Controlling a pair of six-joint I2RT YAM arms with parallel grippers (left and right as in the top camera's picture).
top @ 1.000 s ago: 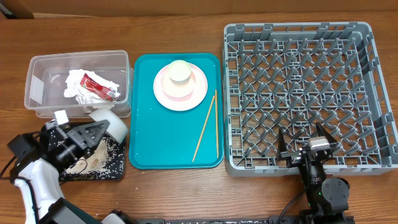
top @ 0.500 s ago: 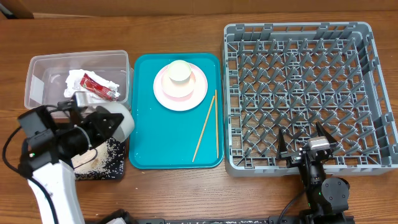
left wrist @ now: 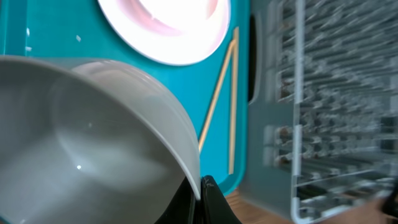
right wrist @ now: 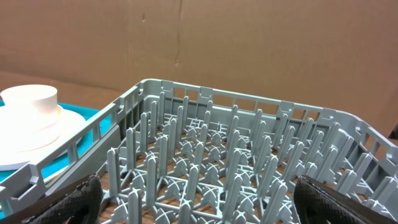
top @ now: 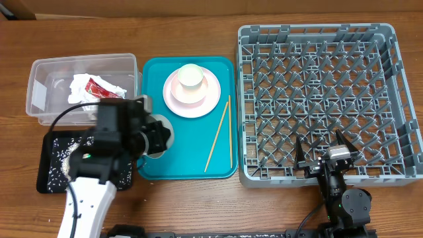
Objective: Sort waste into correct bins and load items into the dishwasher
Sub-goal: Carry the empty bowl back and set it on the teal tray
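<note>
My left gripper [left wrist: 200, 185] is shut on the rim of the pale grey-green bowl [left wrist: 93, 143]. Seen from overhead, the bowl [top: 163, 139] hangs over the left side of the teal tray [top: 192, 155]. The pink plate [top: 206, 99] lies at the tray's far end with the cream cup [top: 190, 75] on it, and two chopsticks [top: 221, 132] lie to its right. The clear tub [top: 46, 73] holds the napkin [top: 80, 87] and red packet [top: 102, 90]. Rice lies in the black tray [top: 49, 178]. My right gripper [top: 322, 149] stands open over the near edge of the dishwasher rack [top: 317, 79].
In the right wrist view the rack's upright pegs [right wrist: 236, 143] fill the space between my open right fingers [right wrist: 74, 199]. The left arm's white link [top: 86, 205] crosses the table's front left corner beside the black tray.
My left arm has swung right with the bowl, from above the black tray to over the teal tray. The black tray's rice is now mostly hidden by the left arm. The right arm has not moved.
</note>
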